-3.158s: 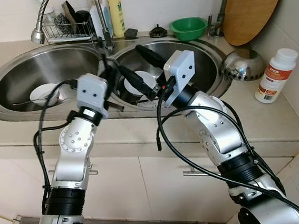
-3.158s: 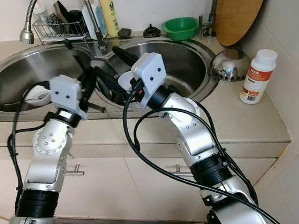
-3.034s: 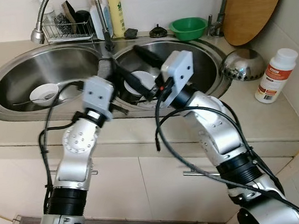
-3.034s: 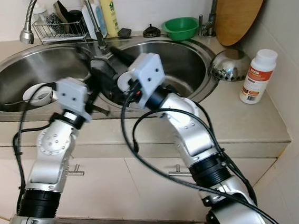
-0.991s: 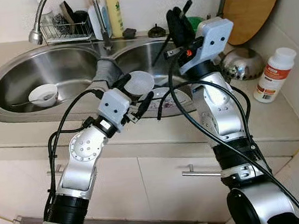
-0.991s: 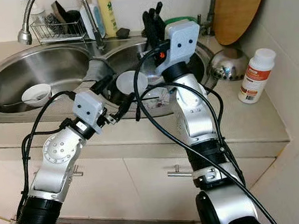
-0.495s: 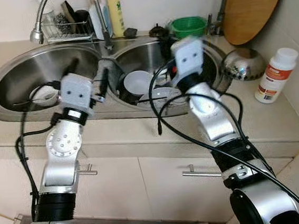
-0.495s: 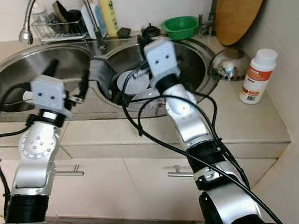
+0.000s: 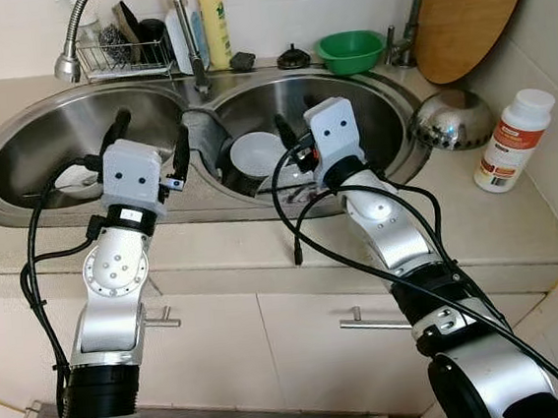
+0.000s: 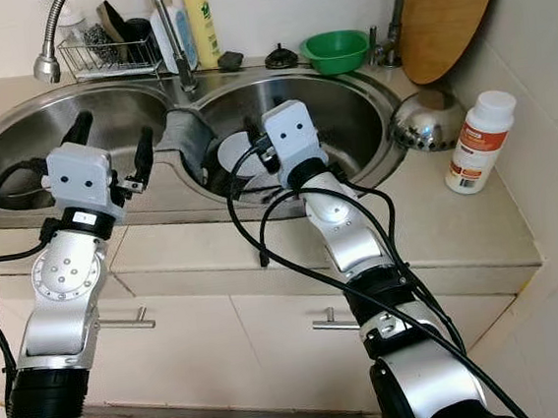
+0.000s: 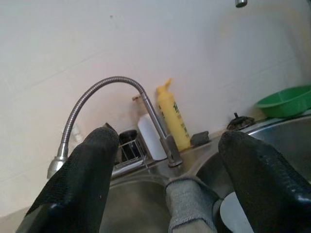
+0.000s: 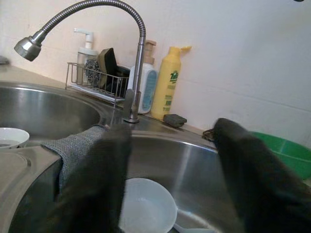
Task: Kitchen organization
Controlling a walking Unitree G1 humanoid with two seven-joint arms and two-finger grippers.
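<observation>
A double steel sink [image 9: 175, 211] lies before me. A white bowl [image 9: 256, 154] and other dishes sit in its right basin. A small white bowl [image 12: 12, 137] rests in the left basin. A grey cloth [image 9: 202, 129] hangs over the divider between the basins. My left gripper [image 9: 150, 132] hovers open above the left basin's front rim, holding nothing. Over the near side of the right basin, my right gripper [image 12: 170, 128] is open and empty, just above the white bowl.
Behind the sink stand a faucet [image 9: 186, 30], a yellow bottle [image 9: 215, 22] and a wire rack [image 9: 126, 54] of scrubbers. A green bowl [image 9: 351, 51], a round wooden board [image 9: 472, 8], an upturned steel bowl [image 9: 451, 120] and a white pill bottle [image 9: 513, 142] occupy the right counter.
The right gripper has come down from up near the green bowl to the right basin. The left gripper has swung left, from beside the white bowl to the left basin's rim.
</observation>
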